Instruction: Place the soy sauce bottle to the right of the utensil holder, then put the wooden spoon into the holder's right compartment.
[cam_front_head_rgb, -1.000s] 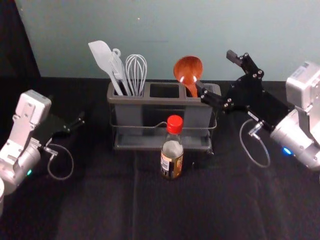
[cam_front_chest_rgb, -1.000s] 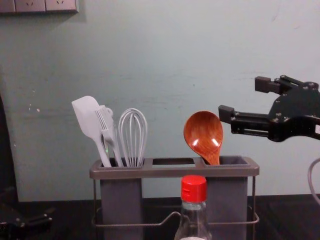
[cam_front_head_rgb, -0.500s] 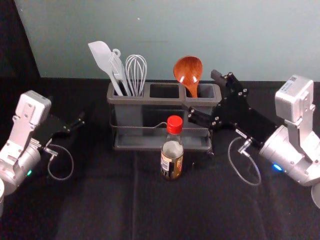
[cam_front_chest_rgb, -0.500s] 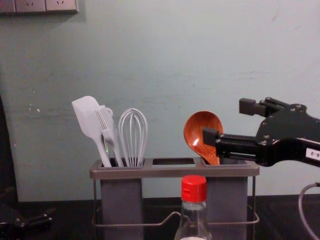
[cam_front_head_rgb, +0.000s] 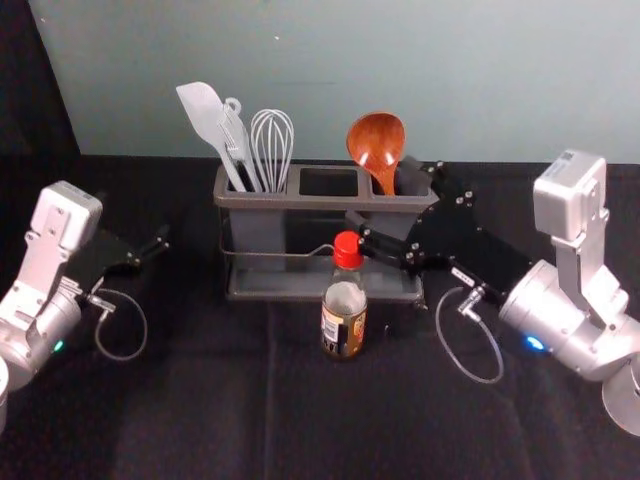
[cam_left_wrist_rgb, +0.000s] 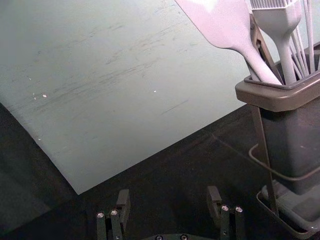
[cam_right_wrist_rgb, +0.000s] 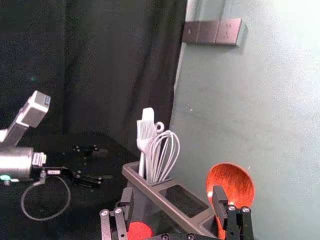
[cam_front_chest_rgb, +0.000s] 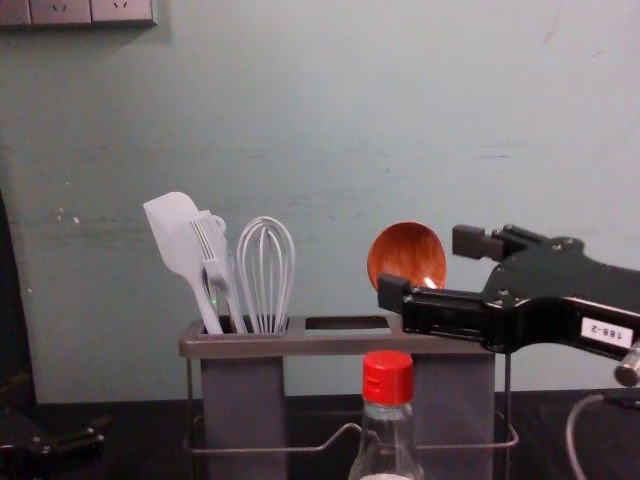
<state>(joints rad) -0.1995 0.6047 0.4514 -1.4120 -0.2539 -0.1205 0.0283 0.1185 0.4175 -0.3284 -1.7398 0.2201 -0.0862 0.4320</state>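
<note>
We take this for a robotics lab or test area, since a left robot arm (cam_front_head_rgb: 50, 332) and a right robot arm (cam_front_head_rgb: 552, 306) reach in over a black cloth (cam_front_head_rgb: 190, 420) with creases. Behind, we see a plain, scuffed wall (cam_front_head_rgb: 350, 60) with wall sockets (cam_front_chest_rgb: 62, 11), and a black curtain (cam_right_wrist_rgb: 120, 60) beside it. The utensil holder (cam_front_head_rgb: 300, 202) and soy sauce bottle (cam_front_head_rgb: 343, 328) are kitchen goods, but we find them on that cloth.

On the desk (cam_front_head_rgb: 200, 420), the holder (cam_front_head_rgb: 300, 202) is standing behind the bottle (cam_front_head_rgb: 343, 312). Its left compartment is holding the spatula (cam_front_head_rgb: 203, 112), brush (cam_front_head_rgb: 237, 138) and whisk (cam_front_head_rgb: 272, 145); its right, the spoon (cam_front_head_rgb: 377, 140). The right pincer (cam_front_head_rgb: 382, 194) is hovering near its right side, the left pincer (cam_front_head_rgb: 143, 228) well left.
</note>
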